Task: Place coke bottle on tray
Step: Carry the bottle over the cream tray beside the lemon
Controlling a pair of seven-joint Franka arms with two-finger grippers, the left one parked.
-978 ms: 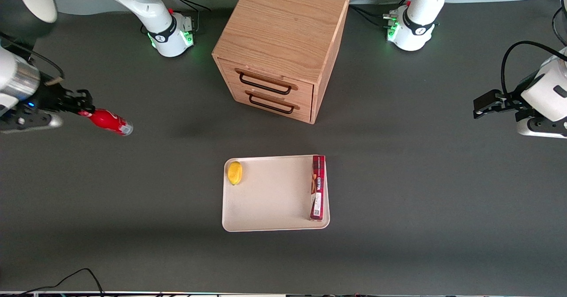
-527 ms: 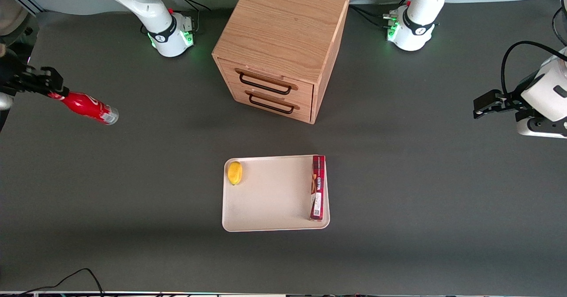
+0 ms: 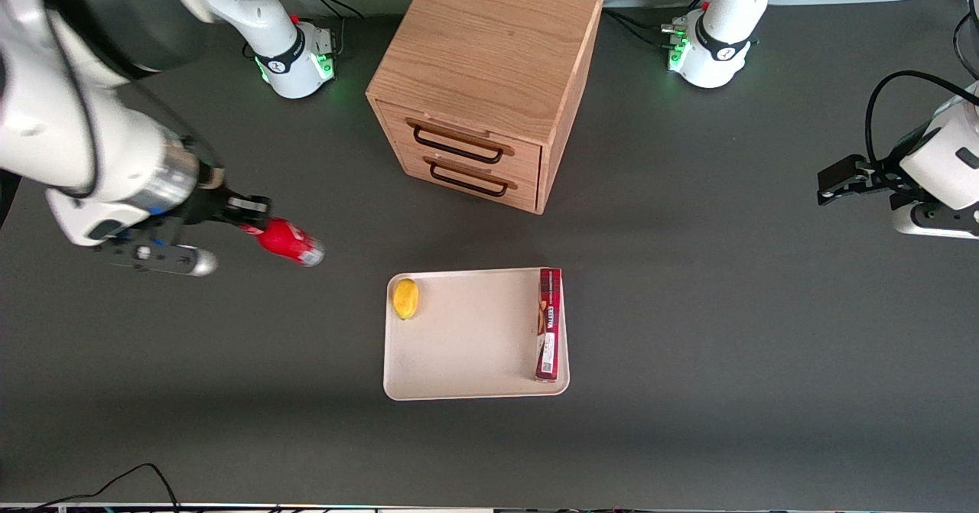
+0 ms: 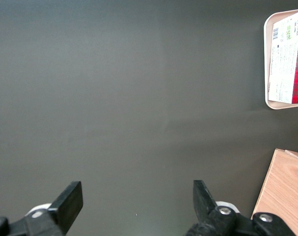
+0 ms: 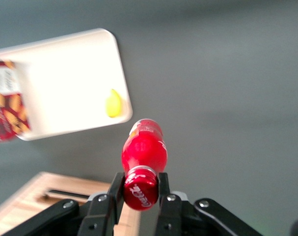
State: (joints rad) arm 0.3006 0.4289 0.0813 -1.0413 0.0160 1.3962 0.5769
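My right gripper (image 3: 248,219) is shut on the cap of the coke bottle (image 3: 288,242), a small red bottle with a silvery base, and holds it in the air. The bottle hangs over the dark table toward the working arm's end, a little way off the tray's lemon corner. In the right wrist view the gripper (image 5: 140,189) clamps the red cap, and the bottle (image 5: 144,150) points toward the tray (image 5: 65,83). The cream tray (image 3: 466,337) lies flat in front of the drawer cabinet, nearer the front camera.
On the tray lie a yellow lemon (image 3: 405,298) at one corner and a long red box (image 3: 548,323) along the edge toward the parked arm. The wooden drawer cabinet (image 3: 489,77) stands farther from the front camera than the tray.
The right gripper has swung with the bottle from the table's working-arm edge inward toward the tray, and a little nearer the front camera. The tray, lemon and box have not moved.
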